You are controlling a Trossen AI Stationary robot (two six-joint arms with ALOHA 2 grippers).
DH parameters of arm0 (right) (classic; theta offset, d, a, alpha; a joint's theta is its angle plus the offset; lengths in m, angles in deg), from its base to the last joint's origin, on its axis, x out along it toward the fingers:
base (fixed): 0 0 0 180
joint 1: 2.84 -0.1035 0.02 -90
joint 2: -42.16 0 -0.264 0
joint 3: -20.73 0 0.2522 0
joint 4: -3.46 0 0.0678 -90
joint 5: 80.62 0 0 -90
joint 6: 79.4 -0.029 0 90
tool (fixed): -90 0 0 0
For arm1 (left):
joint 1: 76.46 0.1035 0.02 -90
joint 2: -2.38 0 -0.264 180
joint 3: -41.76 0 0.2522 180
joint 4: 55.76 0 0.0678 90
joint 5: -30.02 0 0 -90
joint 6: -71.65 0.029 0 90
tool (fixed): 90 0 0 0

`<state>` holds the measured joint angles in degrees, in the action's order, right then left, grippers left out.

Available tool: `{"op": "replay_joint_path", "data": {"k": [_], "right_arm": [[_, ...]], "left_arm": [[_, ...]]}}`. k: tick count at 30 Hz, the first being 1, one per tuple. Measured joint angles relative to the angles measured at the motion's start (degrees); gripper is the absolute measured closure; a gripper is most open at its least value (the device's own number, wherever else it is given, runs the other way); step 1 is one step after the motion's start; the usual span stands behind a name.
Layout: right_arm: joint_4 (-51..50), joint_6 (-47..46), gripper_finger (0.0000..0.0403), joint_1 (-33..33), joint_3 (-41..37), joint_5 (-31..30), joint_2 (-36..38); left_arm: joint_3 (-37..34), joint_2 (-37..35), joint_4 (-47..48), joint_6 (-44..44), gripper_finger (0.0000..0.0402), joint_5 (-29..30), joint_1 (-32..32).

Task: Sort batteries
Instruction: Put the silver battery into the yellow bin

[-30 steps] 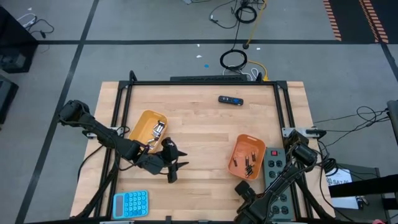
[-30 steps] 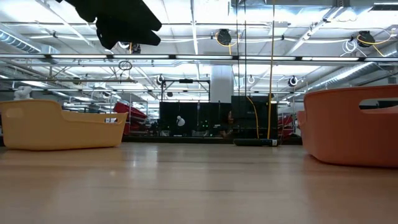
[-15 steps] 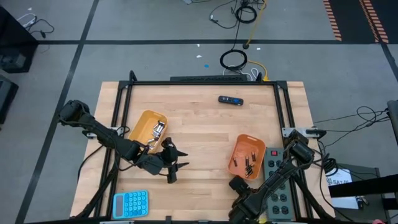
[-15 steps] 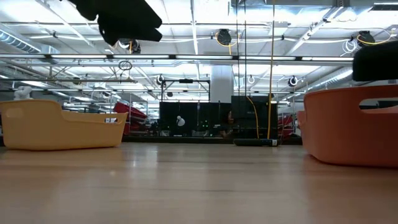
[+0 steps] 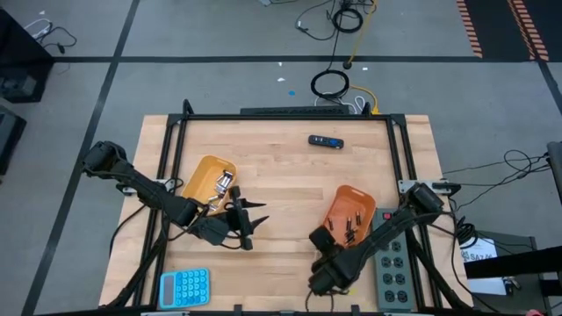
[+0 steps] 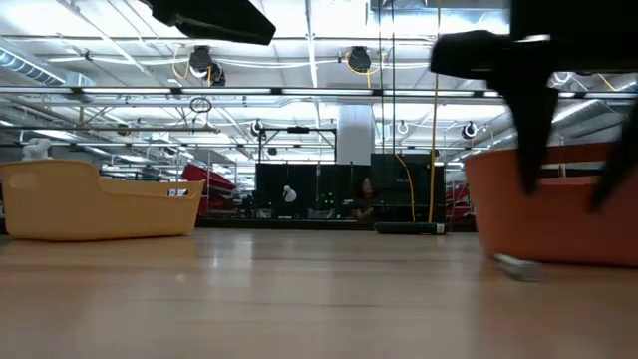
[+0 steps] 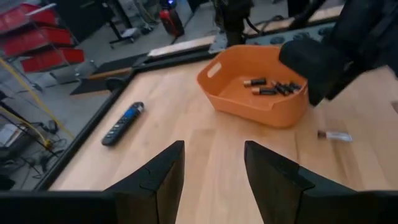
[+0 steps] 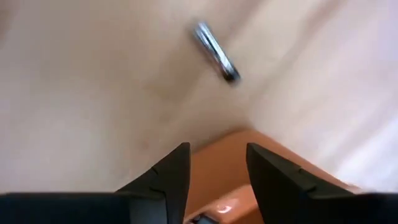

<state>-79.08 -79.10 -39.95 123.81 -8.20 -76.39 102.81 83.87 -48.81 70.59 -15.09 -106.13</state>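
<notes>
A wooden tabletop (image 5: pixel 281 175) seen from above carries two trays, one remote-like device and one calculator. The yellow tray (image 5: pixel 207 183) sits toward the left edge and holds a small cluster of light, silvery batteries (image 5: pixel 225 182); their number cannot be told. The orange tray (image 5: pixel 349 219) sits toward the right edge and holds about six dark batteries (image 7: pixel 273 88), lying close together on its floor. One more silvery battery (image 7: pixel 334 135) lies alone on the bare wood just beside the orange tray's outer wall; it also shows in the right wrist view (image 8: pixel 216 51) and at table height (image 6: pixel 518 266).

The black-and-blue oblong device (image 5: pixel 325 141) lies near the far edge, well apart from both trays. One blue calculator (image 5: pixel 184 286) rests at the near left corner.

The left gripper (image 5: pixel 248 219) hangs above the wood between the two trays, nearer the yellow one, its jaws spread and holding nothing. The right gripper (image 5: pixel 321 233) hovers at the near side of the orange tray, close to the lone battery, its jaws also spread and empty. A grey power strip (image 5: pixel 392 263) sits by the right edge.
</notes>
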Motion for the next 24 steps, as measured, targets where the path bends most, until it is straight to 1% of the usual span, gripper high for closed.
{"op": "replay_joint_path", "data": {"k": [3, 6, 9, 11, 15, 17, 19, 21, 22, 24], "right_arm": [[0.2, -2.2, 0.0255, 1.1, 0.0, -3.6, 1.1], [2.2, -8.0, 0.0255, 1.2, 0.0, -7.2, 3.2], [7.3, -13.4, 0.0255, 0.6, 0.0, -10.4, 4.6], [10.2, -16.5, 0.0255, 0.0, 0.0, -12.7, 5.0], [11.3, -28.1, 0.0255, -0.8, 0.0, -16.6, 5.0], [11.2, -34.1, 0.0255, -1.4, 0.0, -17.6, 5.0], [11.2, -37.8, 0.0255, -2.2, 0.0, -18.6, 5.0], [11.2, -39.5, 0.0255, -3.4, 0.0, -19.3, 5.0], [11.1, -40.4, 0.0255, -4.0, 0.0, -19.7, 5.0], [11.1, -41.6, 0.0255, -4.8, 0.0, -20.0, 5.0]], "left_arm": [[0.0, 0.0, -0.1, -0.9, 0.0224, 0.9, -0.7], [0.0, 0.0, 0.7, -2.3, 0.0224, 0.4, -1.7], [0.0, 0.0, 2.6, -9.1, 0.0224, -1.1, -1.5], [0.0, 0.1, 5.3, -15.8, 0.0224, -5.9, 0.3], [0.0, 2.6, 11.7, -28.3, 0.0224, -22.4, 4.2], [0.0, 4.1, 14.3, -31.7, 0.0224, -29.6, 5.2], [0.0, 5.3, 16.6, -33.3, 0.0224, -35.7, 5.6], [0.0, 6.3, 18.5, -35.3, 0.0224, -40.1, 5.6], [0.0, 6.7, 19.6, -36.6, 0.0224, -41.2, 5.6], [0.0, 7.3, 22.8, -39.2, 0.0224, -41.7, 5.6]]}}
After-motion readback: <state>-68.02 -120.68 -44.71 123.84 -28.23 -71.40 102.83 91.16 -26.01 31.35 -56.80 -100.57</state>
